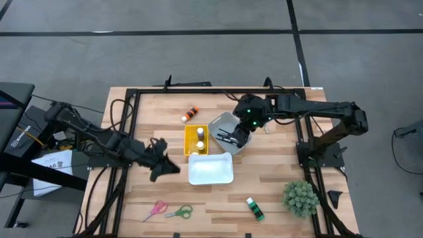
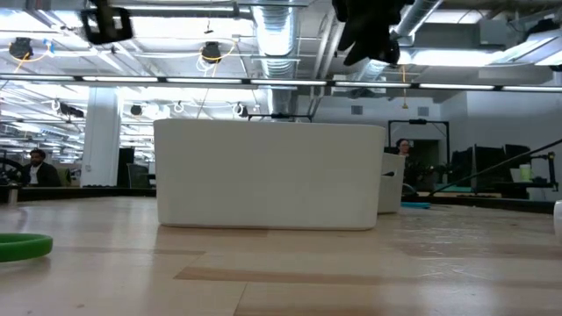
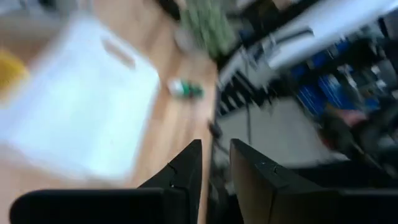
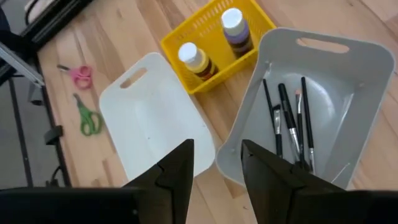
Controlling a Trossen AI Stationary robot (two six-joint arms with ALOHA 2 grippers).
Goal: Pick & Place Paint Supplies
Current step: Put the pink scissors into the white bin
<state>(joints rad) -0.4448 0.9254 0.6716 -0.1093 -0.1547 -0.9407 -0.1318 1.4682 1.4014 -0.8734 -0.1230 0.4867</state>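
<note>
- Wooden counter (image 1: 277, 192) seen from above; two dark arms w/ two-finger grippers.
- Right gripper (image 1: 232, 137) hangs over the grey plastic bin (image 4: 373, 93), which holds several thin dark paintbrushes (image 4: 287, 121). Its fingers (image 4: 177, 171) stand apart w/ a narrow gap, nothing between them.
- Left gripper (image 1: 165, 166) sits just left of the empty white plastic bin (image 1: 210, 169). Fingers (image 3: 186, 174) nearly together, a slim gap, holding nothing.
- Yellow mesh basket (image 1: 196, 151), left of the grey bin and behind the white one, holds two small paint bottles (image 4: 196, 59), one yellow-labelled, one purple.
- Still loose on the counter: an orange paint bottle (image 1: 190, 114) behind the basket, a green paint bottle (image 1: 255, 208) near the front by the fuzzy green plant (image 1: 301, 197), pink-handled scissors (image 1: 156, 209) and green-handled scissors (image 1: 179, 212) at front left.
- Likely step: left arm fetches the scissors, which are nearest it. To do it well: spread fingers first, come straight down, close across the blades near the pivot, not the handle loops, then lift clear of the white bin's wall before moving.
</note>
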